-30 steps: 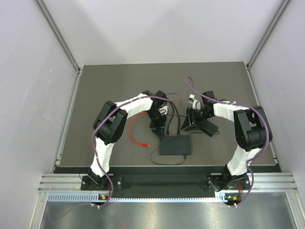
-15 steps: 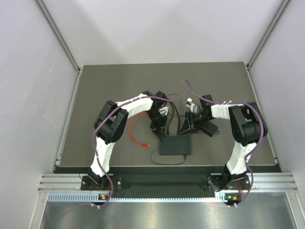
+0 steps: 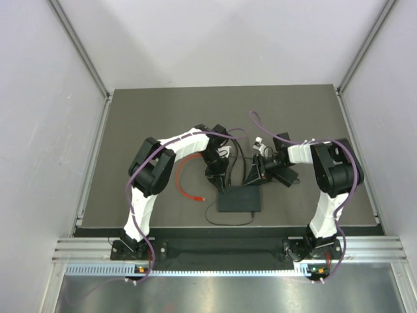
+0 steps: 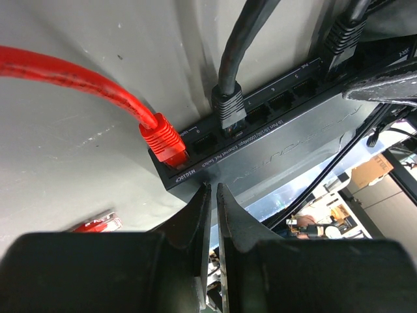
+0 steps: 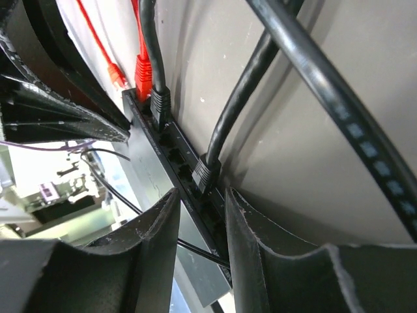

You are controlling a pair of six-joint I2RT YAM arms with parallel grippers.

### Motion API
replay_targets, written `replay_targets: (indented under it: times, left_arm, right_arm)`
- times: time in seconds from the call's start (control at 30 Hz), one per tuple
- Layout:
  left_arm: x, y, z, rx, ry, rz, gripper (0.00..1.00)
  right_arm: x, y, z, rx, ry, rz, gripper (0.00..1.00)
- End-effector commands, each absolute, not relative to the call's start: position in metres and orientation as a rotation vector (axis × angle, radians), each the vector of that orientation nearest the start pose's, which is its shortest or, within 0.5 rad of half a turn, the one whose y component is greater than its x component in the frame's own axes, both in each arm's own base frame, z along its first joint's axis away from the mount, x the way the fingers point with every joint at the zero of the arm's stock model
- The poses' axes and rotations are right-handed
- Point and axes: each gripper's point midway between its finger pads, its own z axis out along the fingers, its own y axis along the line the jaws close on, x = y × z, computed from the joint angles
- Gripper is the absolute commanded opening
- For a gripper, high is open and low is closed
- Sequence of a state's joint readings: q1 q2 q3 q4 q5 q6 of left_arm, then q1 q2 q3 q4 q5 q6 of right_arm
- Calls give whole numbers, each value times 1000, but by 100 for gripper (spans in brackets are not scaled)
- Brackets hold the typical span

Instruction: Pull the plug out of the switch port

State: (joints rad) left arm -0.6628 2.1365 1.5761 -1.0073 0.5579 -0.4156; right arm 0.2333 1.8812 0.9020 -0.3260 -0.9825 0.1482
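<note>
The flat dark grey switch (image 3: 239, 199) lies near the table's front, its port row facing away from the arms. In the left wrist view a red plug (image 4: 163, 140) sits in the end port of the switch (image 4: 280, 156), with a black plug (image 4: 228, 107) two ports along. My left gripper (image 4: 212, 190) is shut and empty, its tips at the switch's edge just below the red plug. My right gripper (image 5: 201, 194) is open, its jaws straddling the port edge of the switch (image 5: 171, 145) just behind another black plug (image 5: 203, 173). The red plug (image 5: 142, 72) shows farther along.
The red cable (image 3: 184, 177) loops left of the switch and ends in a loose red plug (image 3: 200, 195). A black power-adapter brick (image 3: 285, 173) lies right of my right gripper (image 3: 251, 175). Black cables run from the ports toward the back, between the two wrists.
My right gripper has moved left and down toward the switch's port edge. The left arm and the switch have not moved.
</note>
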Motion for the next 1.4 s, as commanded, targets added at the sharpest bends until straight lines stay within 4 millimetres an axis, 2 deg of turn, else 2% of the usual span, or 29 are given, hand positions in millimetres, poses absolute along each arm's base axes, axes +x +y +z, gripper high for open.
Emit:
replay_targets:
  times: [0.0,0.2,0.6,0.7,0.83,0.93,1.0,1.03,1.13,1.37]
  left_arm:
    - [223,-301,28,454,3302,-749,14]
    - [224,-301,27,459,3302,-746,14]
    - [222,-297,26,472,3311,-724,14]
    - [220,-298,25,467,3321,-736,14]
    - [219,-296,24,466,3333,-724,13]
    - [218,-295,23,464,3339,-718,13]
    - [217,-294,22,464,3348,-707,13]
    - [216,-294,22,466,3349,-707,13]
    - [215,-292,21,464,3356,-695,13]
    - [215,-287,19,467,3362,-649,11]
  right_arm:
    - [262,210,13,-364,2664,1431,35]
    - [266,211,11,-331,2678,1442,32]
    - [262,210,-1,-287,2721,1433,25]
    - [263,210,-4,-272,2734,1428,18]
    - [268,212,-5,-234,2743,1420,0]
    - [277,212,-9,-189,2734,1387,0]
    - [281,213,-10,-94,2739,1362,0]
    - [291,214,-7,-44,2704,1352,0]
    - [296,215,-8,69,2685,1322,0]
    - [299,214,-11,135,2690,1270,0]
